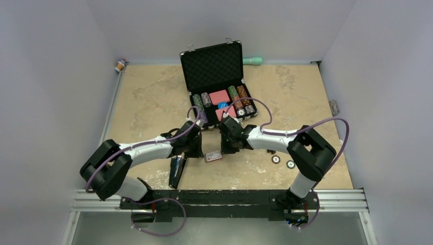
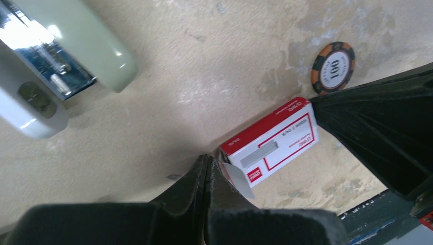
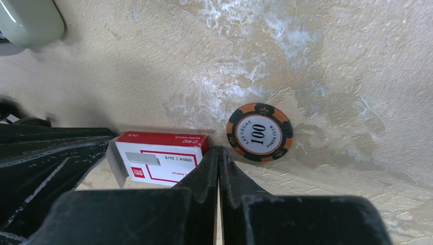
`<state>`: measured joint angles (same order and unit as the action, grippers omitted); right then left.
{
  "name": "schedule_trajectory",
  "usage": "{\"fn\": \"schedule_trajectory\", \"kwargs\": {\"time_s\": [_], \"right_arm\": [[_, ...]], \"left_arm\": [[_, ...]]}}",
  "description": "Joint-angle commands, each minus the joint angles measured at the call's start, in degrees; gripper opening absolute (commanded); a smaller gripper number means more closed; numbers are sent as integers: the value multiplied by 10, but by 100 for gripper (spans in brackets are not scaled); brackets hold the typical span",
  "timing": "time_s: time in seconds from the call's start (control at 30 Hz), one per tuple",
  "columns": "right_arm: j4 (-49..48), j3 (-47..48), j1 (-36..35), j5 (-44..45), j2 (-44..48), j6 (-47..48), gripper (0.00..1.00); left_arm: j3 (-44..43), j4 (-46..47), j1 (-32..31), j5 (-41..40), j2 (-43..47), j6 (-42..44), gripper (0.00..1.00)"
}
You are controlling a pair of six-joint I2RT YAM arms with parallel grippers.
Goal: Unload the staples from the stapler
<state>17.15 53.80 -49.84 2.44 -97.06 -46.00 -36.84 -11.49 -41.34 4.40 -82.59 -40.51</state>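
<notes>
Stapler (image 1: 176, 171) position decides the coming move. The pale green body lies out on the desk (image 1: 316, 102), left of the middle, hidden from above by the left arm.

An open black case (image 1: 212, 64) stands at the middle of the far edge, with chips and cards in its tray. The two arms reach in from the near corners and meet around the middle of the desk. The left gripper (image 1: 198, 149) and the right gripper (image 1: 225, 148) face each other there. In each wrist view the fingers are pressed together with nothing between them.

From the left gripper the stapler lies toward the far edge, ahead and to the left of the fingertips. Its long axis runs roughly from near edge to far edge with a slight lean, and its near end is the closer to the left fingertips. It is well apart from the right gripper. Both wrist cameras show it, at the top left edge. The left arm is clearly the nearer. It would probably have to lift, move left toward the far edge and open before it could take hold.

Between the two grippers lies a small red-and-white box (image 1: 213, 156) with its end flap open. An orange chip (image 3: 259, 131) sits just beside it.
</notes>
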Motion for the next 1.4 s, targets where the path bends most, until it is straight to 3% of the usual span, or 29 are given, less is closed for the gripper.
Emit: {"fn": "schedule_trajectory", "kwargs": {"time_s": [0.0, 0.07, 0.13, 0.27, 0.43, 0.63, 0.73, 0.87, 0.93, 1.07, 1.2, 1.3, 1.37], "right_arm": [[3, 6, -4, 17, 32, 12, 1], [15, 5, -3, 28, 50, 15, 5], [32, 10, -3, 42, 68, 17, 13], [61, 20, -3, 69, 101, 23, 40], [69, 33, -5, 80, 147, 33, 66], [65, 69, -13, 95, 193, 59, 83], [47, 85, -23, 116, 218, 75, 86], [-1, 89, -45, 161, 279, 88, 89], [0, 95, -55, 247, 314, 53, 98], [-83, 48, -60, 325, 400, 47, 99], [-110, -3, -60, 426, 436, -18, 99], [-105, 2, -60, 434, 417, 86, 99], [-58, 24, -60, 438, 390, 98, 99]], "left_arm": [[0, -68, -3, -64, 31, -4, 0], [-2, -83, -3, -81, 47, -3, 1], [-1, -94, -3, -92, 68, 0, 14], [-10, -127, -3, -106, 108, 5, 40], [-29, -180, -4, -120, 166, 15, 59], [-48, -253, -3, -134, 273, 32, 79], [-60, -285, -2, -144, 338, 37, 99], [-96, -334, -2, -179, 407, 55, 100], [-115, -355, -1, -210, 429, 59, 100], [-146, -353, 0, -232, 449, 83, 100], [-158, -332, 1, -275, 437, 94, 100], [-153, -310, 5, -315, 423, 96, 100], [-156, -312, 8, -352, 418, 99, 100]]}}
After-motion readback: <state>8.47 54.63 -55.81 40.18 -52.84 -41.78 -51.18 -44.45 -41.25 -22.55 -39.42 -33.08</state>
